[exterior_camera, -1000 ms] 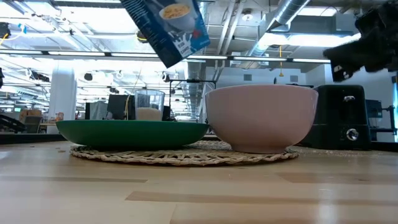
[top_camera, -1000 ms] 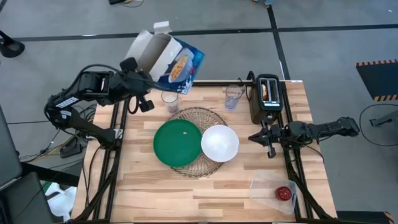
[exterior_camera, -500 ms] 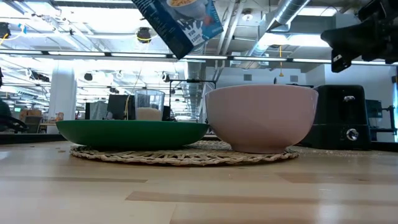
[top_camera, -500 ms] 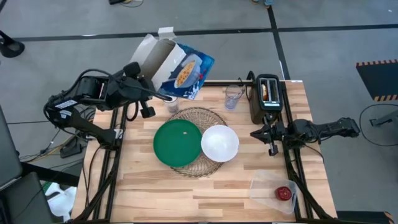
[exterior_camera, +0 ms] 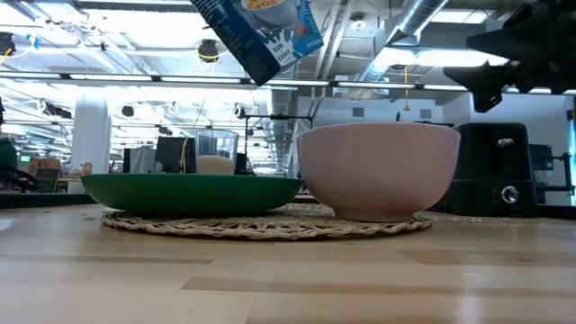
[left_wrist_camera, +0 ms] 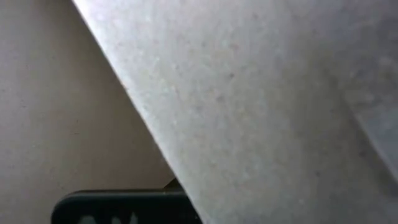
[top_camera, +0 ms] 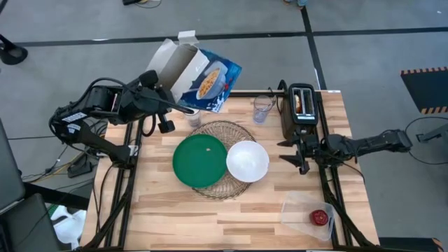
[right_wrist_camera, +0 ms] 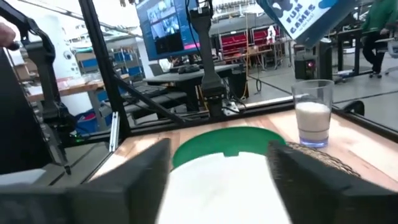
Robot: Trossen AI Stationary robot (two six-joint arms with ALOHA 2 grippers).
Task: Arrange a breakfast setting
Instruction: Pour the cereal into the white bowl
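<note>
left claw [top_camera: 170, 105] gripping tilted cereal box [top_camera: 198, 75]

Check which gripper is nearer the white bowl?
Right. The right gripper hovers just beside the round white bowl, toaster side; the left gripper is farther off, holding the blue cereal box past the mat.

- Your near table [top_camera: 210, 217] stretch holds a clear plastic container.
- Toaster [top_camera: 301, 108] and both glasses [top_camera: 262, 108] crowd the far edge.
- The raised cereal box [top_camera: 199, 73] blocks overhead.
</note>
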